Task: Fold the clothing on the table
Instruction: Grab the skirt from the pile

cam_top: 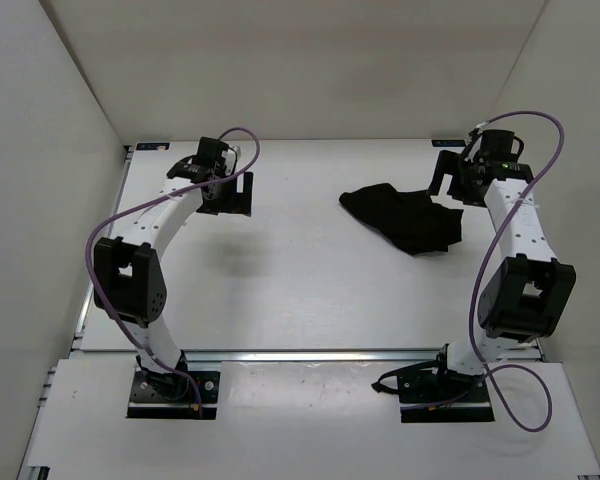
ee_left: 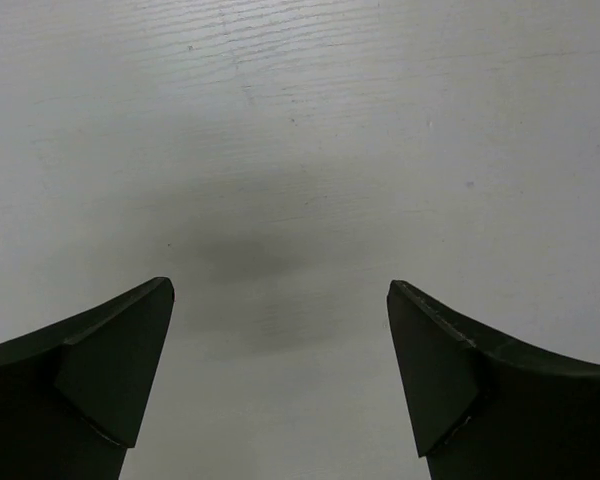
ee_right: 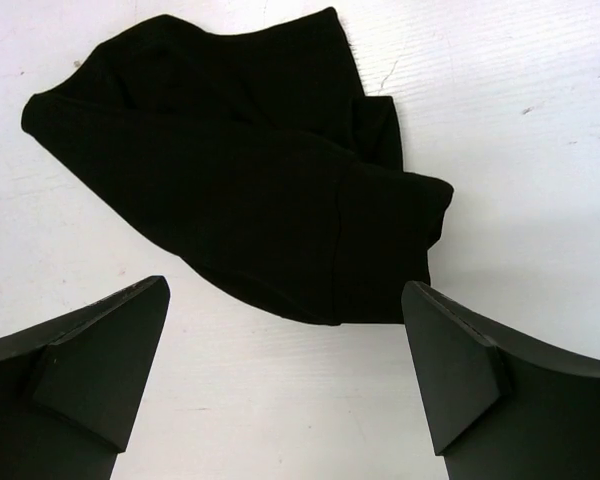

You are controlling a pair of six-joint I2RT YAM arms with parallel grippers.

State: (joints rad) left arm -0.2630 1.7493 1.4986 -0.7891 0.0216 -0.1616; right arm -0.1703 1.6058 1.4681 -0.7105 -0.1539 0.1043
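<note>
Hovering above bare table (cam_top: 300,290) at upper left, left gripper (ee_left: 280,290) gapes wide and holds nothing. Right gripper (ee_right: 285,285), equally wide and empty, hangs over the crumpled black clothing (cam_top: 405,218) at upper right, likely staged for a first grasp. Garment bunched, unfolded.

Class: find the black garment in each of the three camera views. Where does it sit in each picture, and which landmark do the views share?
Top external: the garment lies right of centre, on the far right part of the table.
Left wrist: not in it; only white table shows.
Right wrist: the garment fills the upper middle, crumpled.
Shared landmark: the white table surface, seen in all three views.
</note>
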